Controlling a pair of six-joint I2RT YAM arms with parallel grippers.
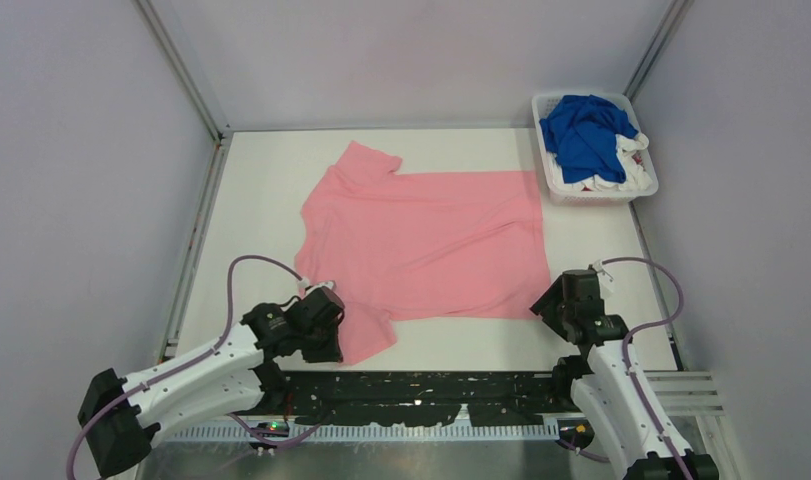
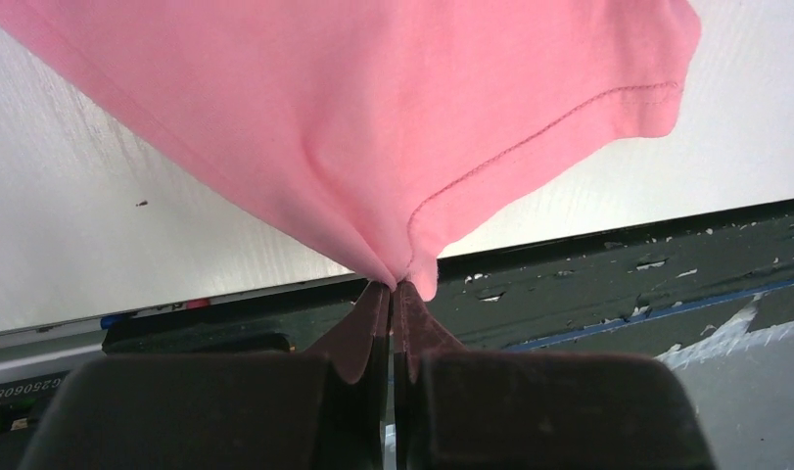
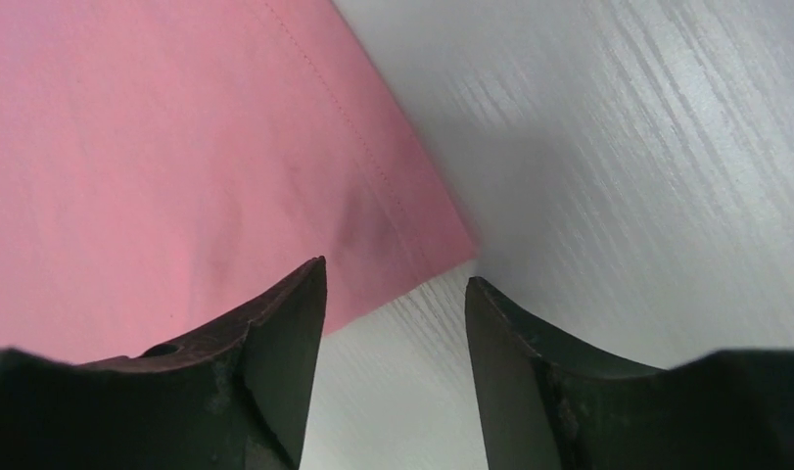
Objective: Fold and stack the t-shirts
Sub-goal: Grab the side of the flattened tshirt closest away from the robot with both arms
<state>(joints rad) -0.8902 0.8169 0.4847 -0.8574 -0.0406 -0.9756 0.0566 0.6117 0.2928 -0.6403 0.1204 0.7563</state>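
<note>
Top external view, starting at the near edge: the two arms rise from their bases beside a black strip (image 1: 431, 385) that runs along the front of the white table (image 1: 261, 200). The left gripper (image 1: 324, 325) sits over the near left sleeve of the pink t-shirt (image 1: 431, 240). The left wrist view shows its jaws pressed together, pinching a small gather of the sleeve cloth (image 2: 373, 117) close to the stitched hem at the left gripper's tips (image 2: 393, 289), with the fabric fanning out from that pinch. The right gripper (image 1: 551, 305) hangs at the shirt's near right corner. In the right wrist view its jaws stand apart with bare table between them (image 3: 393, 279). The hemmed corner of the pink cloth (image 3: 158, 147) lies just ahead of the tips, and nothing is caught between them.

Beyond the grippers, the pink t-shirt is spread mostly flat across the middle of the table, its other sleeve pointing to the far left. At the far right corner stands a white slatted basket (image 1: 593, 197). In it a blue t-shirt (image 1: 581, 135) is heaped on top of white t-shirts (image 1: 626, 175).
</note>
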